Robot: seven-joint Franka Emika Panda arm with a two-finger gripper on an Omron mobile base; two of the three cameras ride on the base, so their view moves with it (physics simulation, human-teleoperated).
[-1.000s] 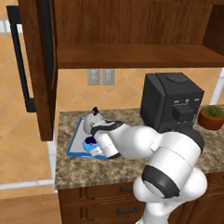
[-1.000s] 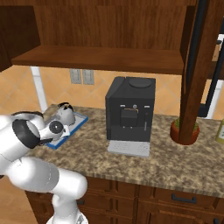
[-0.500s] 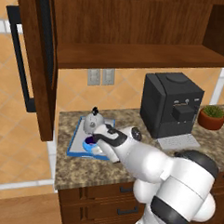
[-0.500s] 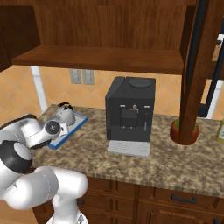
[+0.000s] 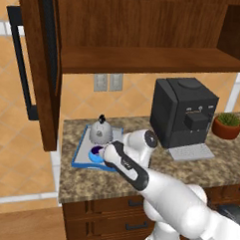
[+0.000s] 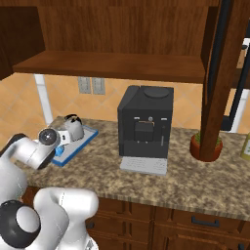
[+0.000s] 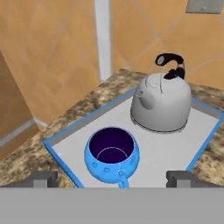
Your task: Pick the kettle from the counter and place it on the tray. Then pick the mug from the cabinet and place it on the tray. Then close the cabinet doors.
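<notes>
The blue-rimmed tray (image 7: 205, 131) lies on the granite counter (image 5: 89, 182). The silver kettle (image 7: 162, 105) with its black handle stands on the tray's far side. The blue mug (image 7: 112, 154) stands upright on the near side, handle toward the hand. My gripper (image 7: 112, 178) hovers just above and behind the mug, open, its fingertips (image 7: 43, 178) wide apart and clear of the mug's sides. From the left base I see the kettle (image 5: 100, 132), the mug (image 5: 96, 152) and the tray (image 5: 80, 151) beside my hand. The cabinet (image 5: 145, 58) stands open, doors (image 5: 40, 63) swung out.
A big black coffee machine (image 5: 184, 113) stands right of the tray, with a potted plant (image 5: 227, 125) beyond it. The right cabinet door (image 6: 222, 73) hangs open over the plant (image 6: 207, 146). Wall outlets (image 5: 108, 82) sit behind the kettle (image 6: 73, 128).
The jaws have spread wide and let go of the mug, which now stands on the tray. The arm's elbow has swung down and to the right.
</notes>
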